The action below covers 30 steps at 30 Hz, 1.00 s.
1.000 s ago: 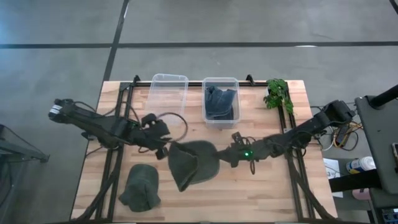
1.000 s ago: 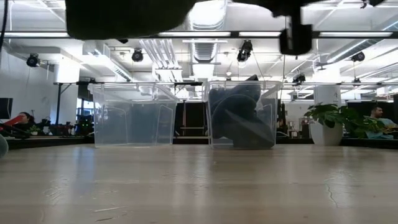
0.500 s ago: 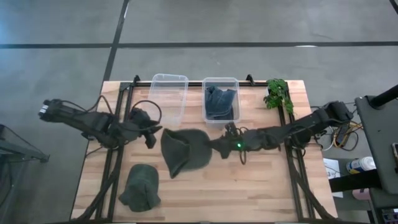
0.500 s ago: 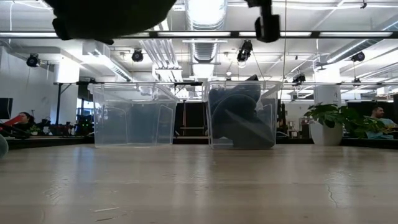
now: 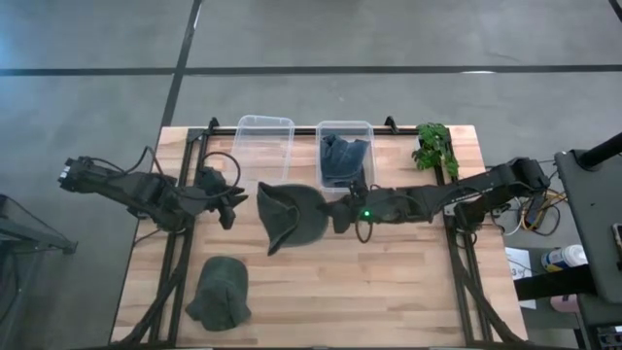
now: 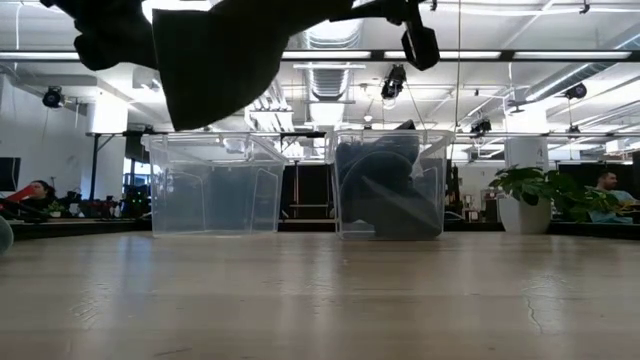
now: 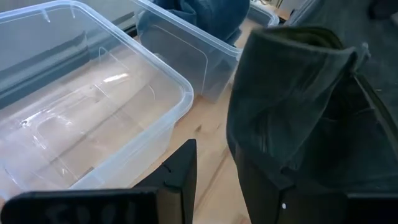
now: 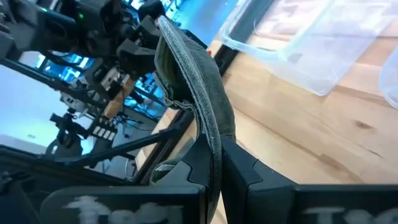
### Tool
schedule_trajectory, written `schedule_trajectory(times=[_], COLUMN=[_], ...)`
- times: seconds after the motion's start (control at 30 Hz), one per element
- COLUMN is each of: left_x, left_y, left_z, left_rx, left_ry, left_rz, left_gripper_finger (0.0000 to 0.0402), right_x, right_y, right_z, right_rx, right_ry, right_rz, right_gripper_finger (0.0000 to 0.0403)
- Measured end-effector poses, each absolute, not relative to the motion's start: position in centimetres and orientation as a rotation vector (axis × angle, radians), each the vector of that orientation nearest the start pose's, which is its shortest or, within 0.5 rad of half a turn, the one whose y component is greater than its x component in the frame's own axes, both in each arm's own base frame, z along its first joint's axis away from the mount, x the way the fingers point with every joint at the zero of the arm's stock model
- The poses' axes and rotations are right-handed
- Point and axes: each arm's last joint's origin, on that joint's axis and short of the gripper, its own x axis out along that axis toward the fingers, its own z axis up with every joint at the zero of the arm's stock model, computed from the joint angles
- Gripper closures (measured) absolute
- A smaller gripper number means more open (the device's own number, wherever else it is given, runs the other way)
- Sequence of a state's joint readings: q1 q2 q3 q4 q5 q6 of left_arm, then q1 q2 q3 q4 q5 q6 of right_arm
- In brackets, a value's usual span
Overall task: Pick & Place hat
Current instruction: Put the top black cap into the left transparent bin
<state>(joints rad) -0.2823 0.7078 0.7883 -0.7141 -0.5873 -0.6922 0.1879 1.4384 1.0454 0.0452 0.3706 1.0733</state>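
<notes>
Spare hat: you have a second dark green knitted hat (image 5: pixel 219 294) slumped on the pale wooden slatted table (image 5: pixel 408 292) at about 7 o'clock, well apart from both arms.
Carried hat: the dark green knitted hat (image 5: pixel 292 216) hangs clear of the boards near the table's middle; from the low view it dangles as a dark shape (image 6: pixel 215 55) above the tubs.
Right gripper: your right gripper (image 5: pixel 337 215) reaches in from 3 o'clock, fingers pinched tight on the hat's edge; its wrist camera shows the rim (image 8: pixel 199 93) clamped between the two dark fingers (image 8: pixel 239 168).
Left gripper: your left gripper (image 5: pixel 231 202) sits at about 9 o'clock, just beside the hat but not touching, fingers spread and holding nothing; both fingers show in its own view.
Empty tub: the clear plastic rectangular bin (image 5: pixel 264 146) stands at about 11 o'clock, nothing in it.
Filled tub: the matching clear plastic bin (image 5: pixel 345 156) at 12 o'clock holds bundled dark blue cloth (image 5: pixel 345 160), just beyond the right gripper.
Plant: small leafy green plant (image 5: pixel 434 146) at the 1 o'clock corner.
Background: a seated person (image 6: pixel 605 185) far behind the table in the low view.
</notes>
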Motion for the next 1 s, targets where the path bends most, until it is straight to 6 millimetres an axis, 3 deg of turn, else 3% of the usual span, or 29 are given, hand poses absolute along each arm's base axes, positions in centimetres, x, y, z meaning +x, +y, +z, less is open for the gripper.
schedule_trajectory(times=[0.47,1.0], left_x=[13.8,13.9], left_y=[-2.2,-2.3], left_z=[31.0,29.8], left_rx=[-0.427,-0.408], left_ry=[0.393,0.445], left_rz=[0.457,0.458], left_gripper_finger=[0.0296,0.0296], right_x=[31.9,31.9], right_y=[4.3,4.4], right_z=[29.4,29.3], right_rx=[0.938,0.94], right_ry=[0.18,0.197], right_rz=[-0.4,-0.38], right_gripper_finger=[0.039,0.039])
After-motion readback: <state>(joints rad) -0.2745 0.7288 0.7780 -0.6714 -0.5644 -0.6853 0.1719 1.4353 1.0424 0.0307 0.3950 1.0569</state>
